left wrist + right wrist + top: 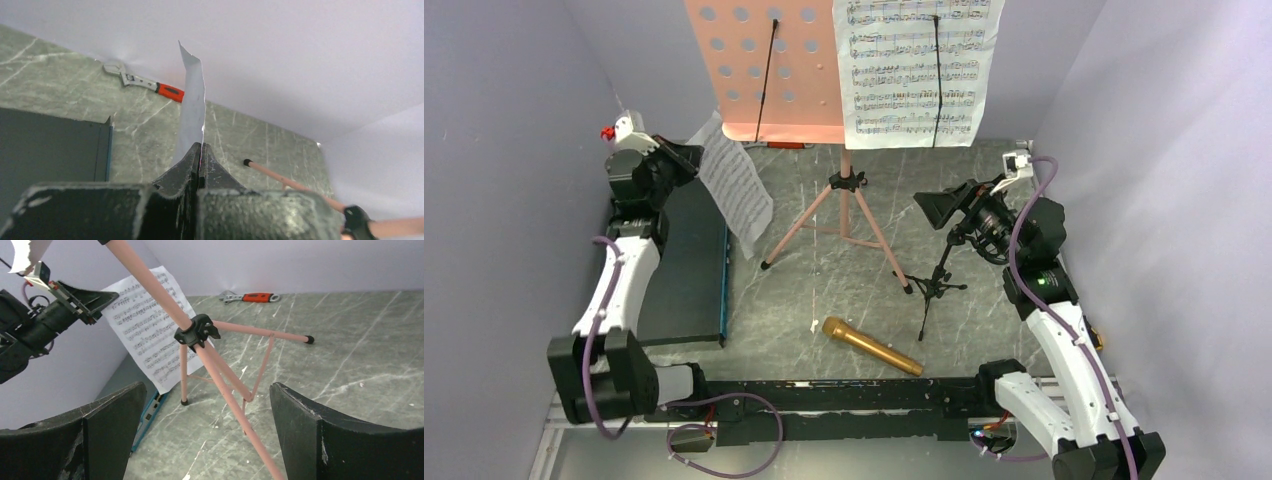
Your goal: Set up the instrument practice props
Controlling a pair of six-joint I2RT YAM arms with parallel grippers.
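Sheet in hand: at 10 o'clock the left gripper has its fingers pressed together on one edge of a loose page, which droops beside the case. At 12 o'clock the stand has its left half bare and a second page on its right half. The right gripper, jaws wide apart and empty, hovers at 3 o'clock by the mic stand. The mic lies at 6 o'clock. With so thin a pinch, the limp page could slip, crease or tear on the stand's lip. A careless right arm could topple the mic stand.
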